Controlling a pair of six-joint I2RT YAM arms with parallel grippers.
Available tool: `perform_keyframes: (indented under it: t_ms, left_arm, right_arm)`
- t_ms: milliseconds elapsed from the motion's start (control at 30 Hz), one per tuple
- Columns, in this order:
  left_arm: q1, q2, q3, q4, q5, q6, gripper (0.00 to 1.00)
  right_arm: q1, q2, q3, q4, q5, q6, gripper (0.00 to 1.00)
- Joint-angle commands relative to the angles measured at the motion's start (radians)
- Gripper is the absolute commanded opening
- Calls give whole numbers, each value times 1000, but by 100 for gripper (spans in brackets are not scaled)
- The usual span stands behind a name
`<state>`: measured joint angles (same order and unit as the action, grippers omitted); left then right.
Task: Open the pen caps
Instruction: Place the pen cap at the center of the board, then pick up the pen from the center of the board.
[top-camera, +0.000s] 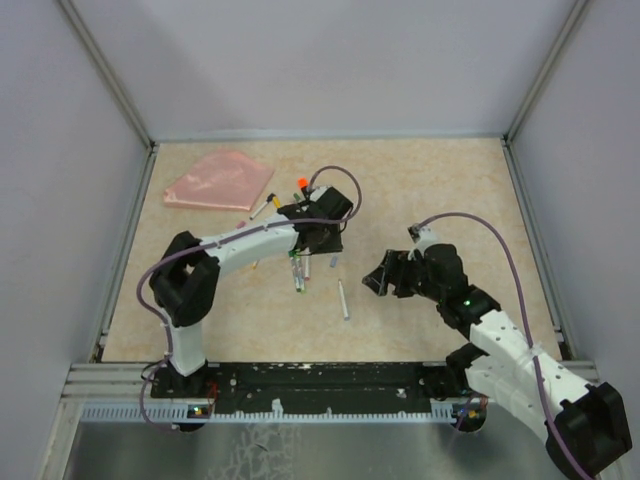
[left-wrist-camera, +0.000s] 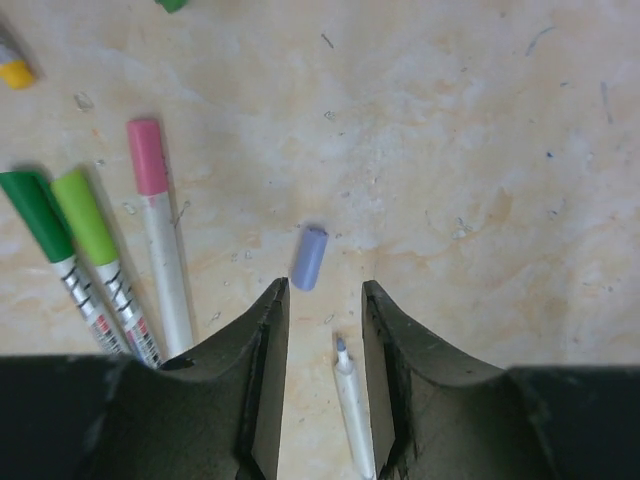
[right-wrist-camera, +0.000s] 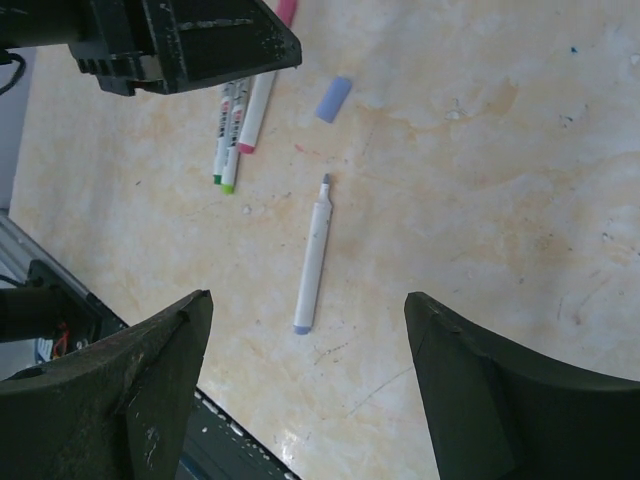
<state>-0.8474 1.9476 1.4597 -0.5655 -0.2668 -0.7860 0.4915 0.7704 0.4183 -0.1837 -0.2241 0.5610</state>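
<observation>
My left gripper (left-wrist-camera: 325, 290) hovers over the table with its jaws partly apart and nothing in them. A loose lavender pen cap (left-wrist-camera: 309, 258) lies on the table just beyond its fingertips. An uncapped white pen barrel (left-wrist-camera: 352, 400) lies flat below the gap between the jaws, tip toward the cap. Left of them lie capped pens with dark green (left-wrist-camera: 35, 215), light green (left-wrist-camera: 85, 215) and pink (left-wrist-camera: 148, 157) caps. My right gripper (right-wrist-camera: 308, 297) stands wide open above the same barrel (right-wrist-camera: 313, 260), with the lavender cap (right-wrist-camera: 334, 98) farther on.
A flat pink pouch (top-camera: 220, 180) lies at the back left. More pens are scattered near it, one with an orange cap (top-camera: 302, 183) and one with a yellow cap (left-wrist-camera: 15, 72). The two grippers (top-camera: 322, 245) (top-camera: 375, 278) are close together mid-table.
</observation>
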Motion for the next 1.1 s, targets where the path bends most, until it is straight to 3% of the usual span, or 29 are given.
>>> perform_keyframes:
  t_ms: [0, 133, 233, 400, 633, 867, 1067]
  left_arm:
    - [0, -173, -91, 74, -69, 171, 42]
    - [47, -306, -238, 142, 2, 376, 52]
    - [95, -412, -369, 210, 46, 490, 72]
    - [291, -506, -480, 250, 225, 594, 81]
    - [429, -343, -362, 80, 276, 750, 81]
    - [489, -162, -240, 30, 321, 794, 62]
    - [502, -77, -177, 6, 281, 812, 53]
  right_arm:
    - [-11, -19, -5, 129, -94, -8, 78]
    - [-11, -5, -15, 185, -149, 3, 78]
    - [-10, 23, -16, 217, -184, 11, 78]
    - [-11, 75, -16, 266, -215, 30, 78]
    - [-10, 151, 6, 315, -253, 33, 78]
    - [-10, 190, 31, 333, -256, 29, 78]
    - [-10, 202, 42, 332, -248, 25, 78]
